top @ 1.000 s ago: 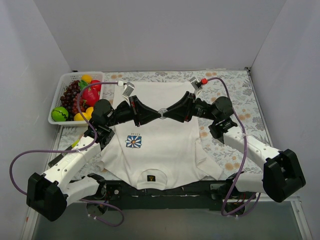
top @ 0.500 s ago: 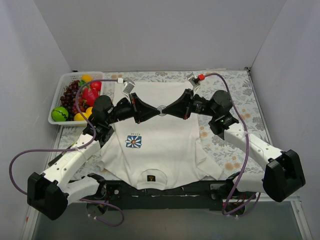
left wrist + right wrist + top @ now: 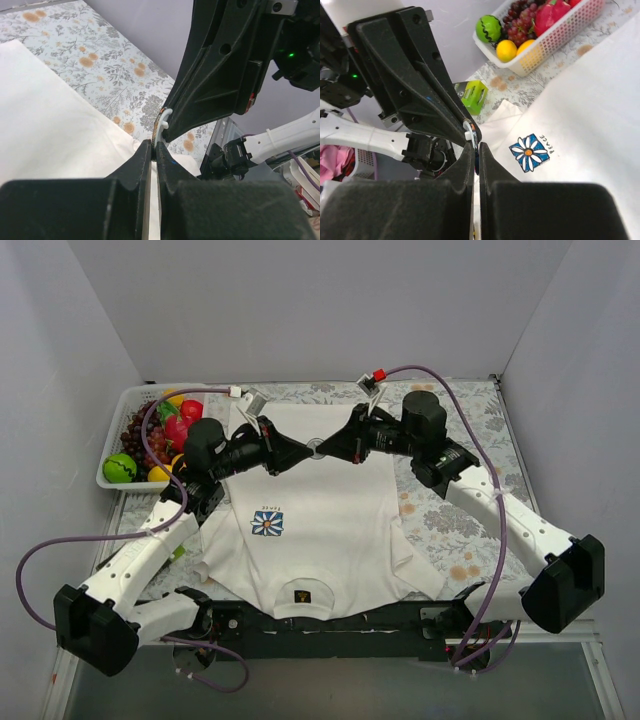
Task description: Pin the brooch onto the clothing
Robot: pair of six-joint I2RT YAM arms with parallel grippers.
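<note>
I'm looking at a floral-print tabletop (image 3: 470, 430) mostly covered by the white short-sleeved fabric T-shirt (image 3: 330, 540). It lies flat with its collar at the near edge and the blue-and-white flower print (image 3: 267, 523) on the chest. The white plastic lattice basket (image 3: 108, 480) of fruit sits far left, just beside a sleeve. My left end effector (image 3: 303, 452) and right end effector (image 3: 328, 448) meet tip to tip over the shirt's far half. Both are pinched tight on the small round silvery brooch (image 3: 316, 448), so it's up off the fabric between them.
</note>
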